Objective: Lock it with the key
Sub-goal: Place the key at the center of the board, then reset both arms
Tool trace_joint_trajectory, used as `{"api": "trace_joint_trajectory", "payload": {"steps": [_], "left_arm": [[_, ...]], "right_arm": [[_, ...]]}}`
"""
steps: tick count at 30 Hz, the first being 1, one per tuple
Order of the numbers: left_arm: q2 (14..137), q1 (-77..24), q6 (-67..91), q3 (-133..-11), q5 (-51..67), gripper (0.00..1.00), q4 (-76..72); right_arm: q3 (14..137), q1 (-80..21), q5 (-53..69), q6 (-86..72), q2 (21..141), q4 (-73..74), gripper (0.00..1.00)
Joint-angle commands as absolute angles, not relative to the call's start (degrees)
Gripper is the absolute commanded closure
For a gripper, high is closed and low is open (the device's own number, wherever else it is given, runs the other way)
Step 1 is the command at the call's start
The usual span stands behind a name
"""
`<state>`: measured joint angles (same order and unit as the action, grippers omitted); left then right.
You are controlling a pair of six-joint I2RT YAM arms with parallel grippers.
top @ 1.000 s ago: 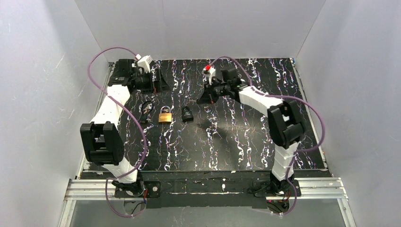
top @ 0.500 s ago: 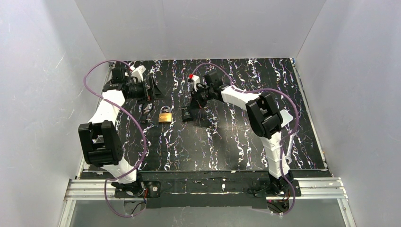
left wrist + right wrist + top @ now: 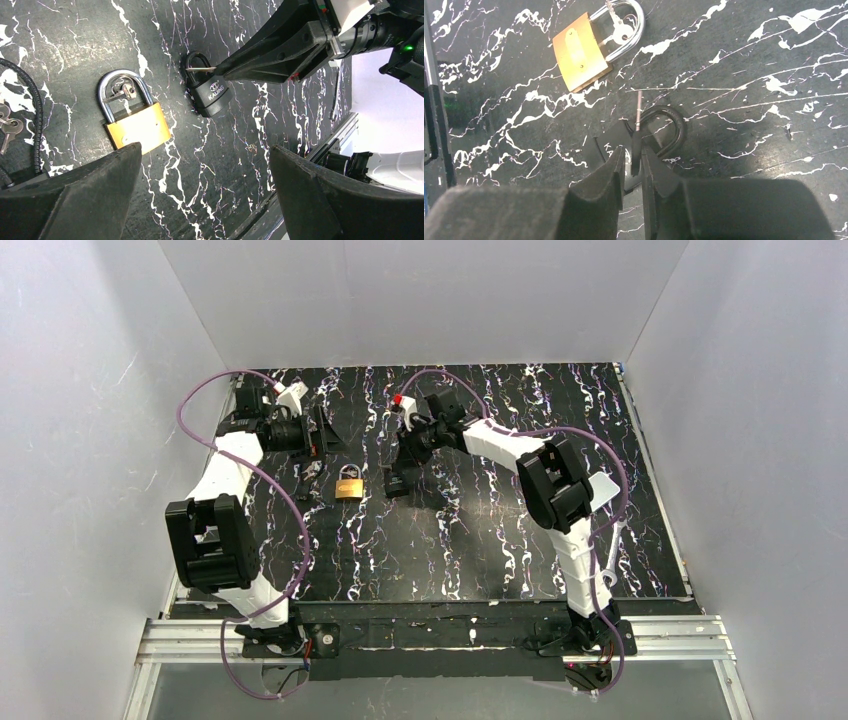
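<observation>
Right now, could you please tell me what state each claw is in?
Left claw: wide open, holding nothing.
Right claw: closed on a small key, over the black padlock.

Black marbled table, three items down on it!
Brass padlock lies flat, black padlock just beside at its three o'clock, keys near ten o'clock.

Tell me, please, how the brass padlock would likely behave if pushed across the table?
The brass padlock lies flat on its broad face, so it would probably slide, not roll or tip. Its metal body probably makes it heavy for its size. Its shackle looks rigid, unlikely to flex.
</observation>
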<state>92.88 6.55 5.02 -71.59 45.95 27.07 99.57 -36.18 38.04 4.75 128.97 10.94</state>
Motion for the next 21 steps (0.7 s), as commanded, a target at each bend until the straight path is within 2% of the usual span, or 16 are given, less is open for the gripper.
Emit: {"api": "trace_joint_trajectory", "payload": {"steps": [1,4,11,15,17,19,21], "left_arm": [[90.64,7.09,3.38,-72.09,48.21,0.02,28.52],[90.15,7.29,2.92,-72.63,48.09,0.02,29.18],[88.95,9.5,0.93,-75.26,48.07,0.02,32.85],[88.04,12.77,-2.42,-77.91,47.49,0.02,36.44],[87.62,14.6,-3.43,-79.69,45.75,0.02,38.32],[87.54,16.62,-5.2,-81.97,44.57,0.02,41.2],[87.59,18.7,-7.09,-83.82,44.05,0.02,43.51]], "right_arm": [[102.54,-36.88,38.74,5.94,130.42,12.46,0.71],[102.27,-36.91,38.74,5.91,130.12,12.55,0.67],[101.02,-36.47,38.59,6.15,124.79,13.97,0.43],[98.0,-33.32,39.87,4.51,118.31,13.93,0.27],[95.68,-30.81,40.32,4.19,114.46,14.35,0.11],[92.26,-27.73,40.64,4.3,109.95,14.71,0.03],[89.22,-23.9,41.24,4.32,105.48,14.81,0.02]]}}
